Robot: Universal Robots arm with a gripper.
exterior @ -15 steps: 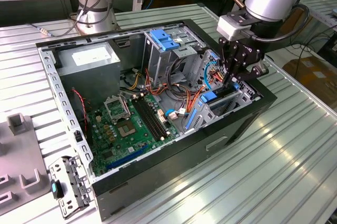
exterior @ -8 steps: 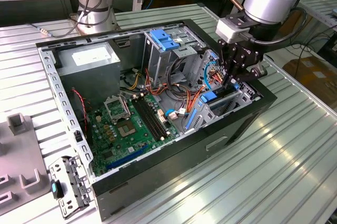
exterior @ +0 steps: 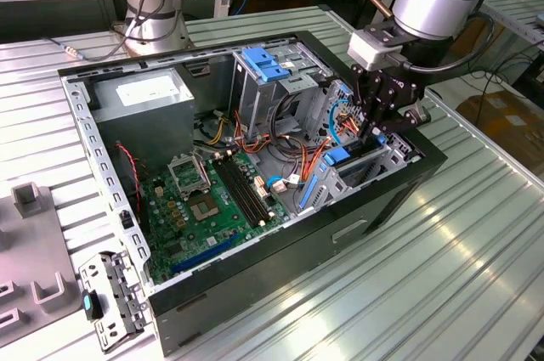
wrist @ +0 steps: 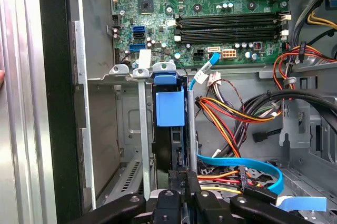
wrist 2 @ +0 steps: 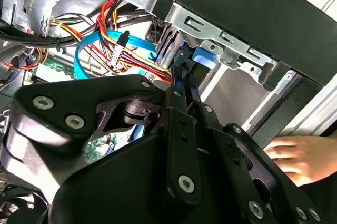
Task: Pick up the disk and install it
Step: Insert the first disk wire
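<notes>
Hand (exterior: 375, 133) lowered into drive cage (exterior: 387, 160) at front corner of open computer case (exterior: 255, 310), on the exterior view's right. Fingers (wrist: 185, 184) pressed close together on edge of disk (wrist: 176, 145), clenched on it. Disk standing on edge inside a cage slot, blue rail (wrist: 169, 105) visible at far end, beside motherboard (wrist: 210, 18). Person's hand (wrist 2: 297, 158) resting outside case wall. Case set on ribbed metal worktop (exterior: 476, 259).

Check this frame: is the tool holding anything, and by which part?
Probably the disk: the tool sits closed on its edge, the disk standing upright in the drive cage slot. Actual contact is hard to confirm.
</notes>
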